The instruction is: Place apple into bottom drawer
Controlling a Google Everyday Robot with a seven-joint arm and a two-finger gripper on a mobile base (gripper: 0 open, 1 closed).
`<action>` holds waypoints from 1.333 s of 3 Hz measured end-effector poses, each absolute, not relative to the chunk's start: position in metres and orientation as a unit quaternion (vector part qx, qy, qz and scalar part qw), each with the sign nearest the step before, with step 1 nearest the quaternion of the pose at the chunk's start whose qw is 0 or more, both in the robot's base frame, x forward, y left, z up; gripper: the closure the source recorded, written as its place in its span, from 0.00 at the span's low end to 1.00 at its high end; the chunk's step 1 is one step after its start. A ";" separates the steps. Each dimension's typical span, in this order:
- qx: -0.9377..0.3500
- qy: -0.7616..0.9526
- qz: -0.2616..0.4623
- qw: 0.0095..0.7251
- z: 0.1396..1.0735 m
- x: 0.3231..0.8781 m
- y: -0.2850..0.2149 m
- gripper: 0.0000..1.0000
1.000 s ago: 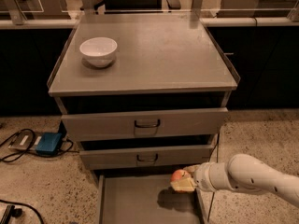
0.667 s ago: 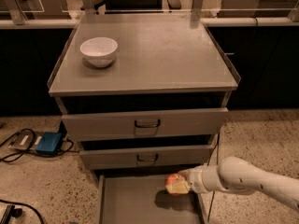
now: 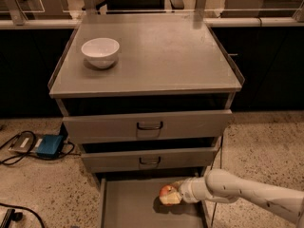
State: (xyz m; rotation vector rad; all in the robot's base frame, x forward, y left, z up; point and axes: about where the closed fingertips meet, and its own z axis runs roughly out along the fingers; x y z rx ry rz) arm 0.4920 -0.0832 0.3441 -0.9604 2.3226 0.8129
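Gripper (image 3: 173, 194) reaches in from my right, clenched around the apple (image 3: 165, 191) at its tip. Over the last second I have carried it leftward and lower, so the apple now hangs over the floor of the open bottom drawer (image 3: 126, 208), its shadow just beneath. I cannot tell whether it touches. Release looks like the remaining step. Just beyond the gripper is the middle drawer (image 3: 149, 160), then the top drawer (image 3: 149, 126). Farthest, up and left, a white bowl (image 3: 100, 52) rests on the cabinet top (image 3: 166, 56).
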 end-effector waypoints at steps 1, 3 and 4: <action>-0.353 0.849 0.299 0.255 0.312 0.496 -0.078 1.00; -0.341 0.865 0.279 0.241 0.230 0.508 -0.072 1.00; -0.336 0.873 0.276 0.222 0.194 0.508 -0.066 1.00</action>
